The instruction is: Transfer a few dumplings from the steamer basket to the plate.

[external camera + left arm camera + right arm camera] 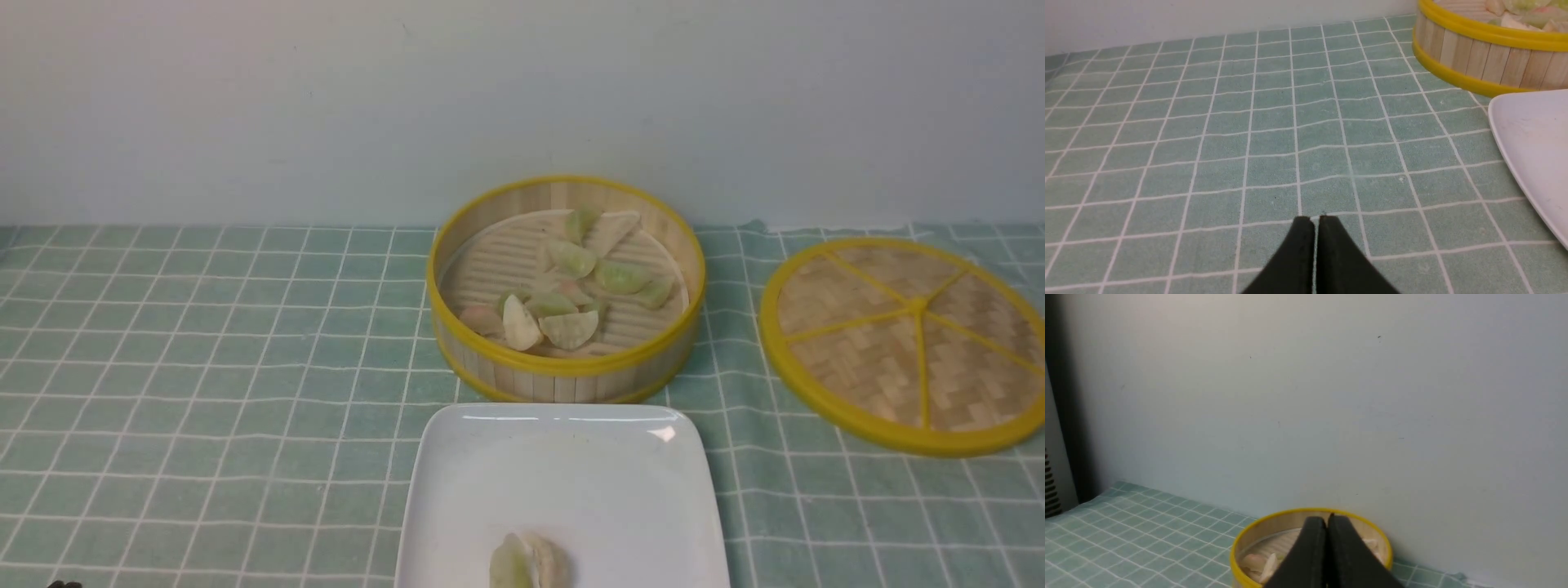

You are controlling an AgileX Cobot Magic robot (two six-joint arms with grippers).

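Note:
The steamer basket (pixel 563 367) stands at the table's middle back and holds several dumplings (pixel 563 306), pale green, cream and pinkish. The white plate (pixel 490 465) lies just in front of it, with a green and a cream dumpling (pixel 529 562) at its near edge. My left gripper (pixel 1314 220) is shut and empty, low over the cloth left of the plate (pixel 1527 143) and basket (pixel 1478 65). My right gripper (pixel 1327 519) is shut and empty, held high, with the basket (pixel 1249 539) beyond its tips. Neither gripper shows clearly in the front view.
The flat woven lid (pixel 906 339) with yellow spokes lies right of the basket. A green checked cloth (pixel 204 367) covers the table. A pale wall (pixel 490 98) rises right behind the basket.

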